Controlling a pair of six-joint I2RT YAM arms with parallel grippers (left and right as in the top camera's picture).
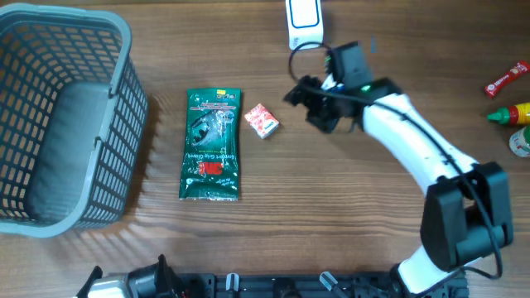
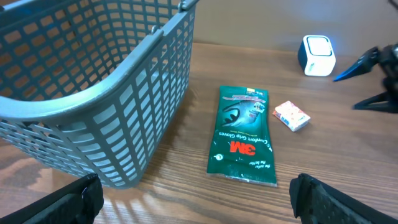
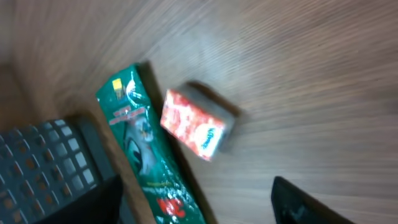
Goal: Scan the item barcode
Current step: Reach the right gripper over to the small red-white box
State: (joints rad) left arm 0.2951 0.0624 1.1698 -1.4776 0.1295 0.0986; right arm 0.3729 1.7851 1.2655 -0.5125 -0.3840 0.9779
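On the wooden surface (image 1: pixel 331 207), a small red and white box (image 1: pixel 262 121) lies flat near the middle, just to the right of a green 3M gloves packet (image 1: pixel 212 145) and apart from it. The packet lies lengthwise with its printed face up. A white barcode scanner (image 1: pixel 304 18) sits at the far edge, beyond the box and a little to its right. A grey plastic basket (image 1: pixel 124 149) with latticed walls stands at the left, near the packet but not touching it.

The right end effector (image 1: pixel 305 103) hangs just to the right of the box, not touching it. In the right wrist view its two dark fingers (image 3: pixel 305 202) stand well apart with nothing between them, and the blurred box lies ahead of them beside the top of the packet.

The left end effector (image 2: pixel 196 190) hangs high at the near edge. Its fingers are spread wide and empty, facing the basket and packet.

A red tube (image 1: pixel 507 79) and a yellow bottle (image 1: pixel 512 114) lie at the far right edge.
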